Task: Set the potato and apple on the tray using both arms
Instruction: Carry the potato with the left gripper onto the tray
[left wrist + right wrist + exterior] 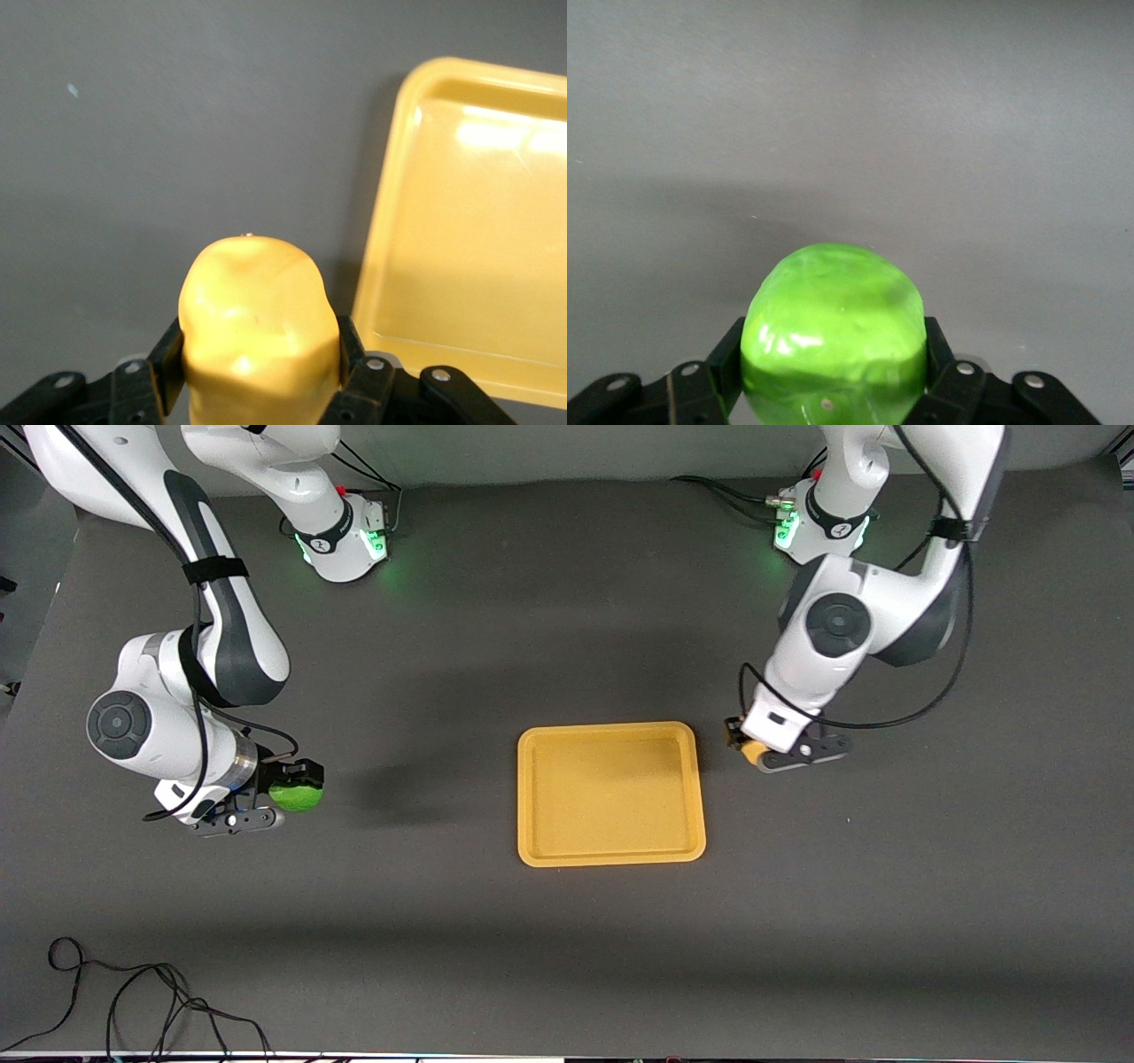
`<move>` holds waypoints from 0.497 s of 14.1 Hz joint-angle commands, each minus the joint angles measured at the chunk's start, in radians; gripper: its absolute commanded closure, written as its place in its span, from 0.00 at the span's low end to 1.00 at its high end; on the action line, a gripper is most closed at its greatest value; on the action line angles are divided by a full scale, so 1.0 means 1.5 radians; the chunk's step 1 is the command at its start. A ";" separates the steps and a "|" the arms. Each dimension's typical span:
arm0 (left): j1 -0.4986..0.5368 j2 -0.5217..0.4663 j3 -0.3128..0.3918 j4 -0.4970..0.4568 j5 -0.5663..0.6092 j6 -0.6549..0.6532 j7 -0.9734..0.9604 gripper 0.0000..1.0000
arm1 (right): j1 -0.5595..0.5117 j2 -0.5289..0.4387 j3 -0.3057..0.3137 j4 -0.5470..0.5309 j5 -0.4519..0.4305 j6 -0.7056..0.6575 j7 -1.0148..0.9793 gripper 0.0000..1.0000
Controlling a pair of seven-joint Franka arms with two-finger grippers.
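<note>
The main risk is a release made too early. The left gripper (747, 749) holds the lumpy yellow-tan potato (259, 332) over bare dark grey surface (567, 957) just off the rim of the flat orange-yellow plastic tray (611, 857), at about 3 o'clock from the tray's centre. If the fingers let go there, the potato probably lands outside the rim, or strikes the rim and rolls away. The right gripper (285, 795) is well apart from the tray, at about 9 o'clock from it, so the round glossy green apple (833, 332) has a long carry ahead; a loose pinch on such a smooth, round fruit could let it slip out on the way. With both arms heading for one tray, the grippers could also crowd each other over it.

The left fingers (168, 359) are spread only to the potato's width and pinch it from both sides. The right fingers (728, 361) clamp the apple the same way.
</note>
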 commanded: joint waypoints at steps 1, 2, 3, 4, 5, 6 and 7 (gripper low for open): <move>-0.056 0.076 0.011 0.066 0.013 -0.009 -0.077 0.52 | 0.037 0.011 -0.003 0.038 0.000 -0.017 0.057 0.63; -0.069 0.108 0.011 0.090 0.012 -0.010 -0.090 0.52 | 0.045 0.012 -0.002 0.049 0.000 -0.019 0.066 0.63; -0.081 0.141 0.011 0.118 0.013 -0.009 -0.114 0.52 | 0.052 0.015 -0.001 0.063 0.002 -0.038 0.069 0.63; -0.094 0.172 0.012 0.141 0.013 -0.010 -0.137 0.52 | 0.063 0.022 -0.001 0.086 0.023 -0.060 0.071 0.63; -0.101 0.195 0.012 0.161 0.016 -0.010 -0.148 0.52 | 0.071 0.031 -0.002 0.113 0.054 -0.078 0.070 0.63; -0.101 0.208 0.012 0.173 0.020 -0.010 -0.149 0.52 | 0.072 0.037 -0.002 0.132 0.071 -0.087 0.072 0.63; -0.101 0.213 0.013 0.180 0.020 -0.011 -0.149 0.52 | 0.072 0.041 -0.002 0.146 0.077 -0.094 0.072 0.63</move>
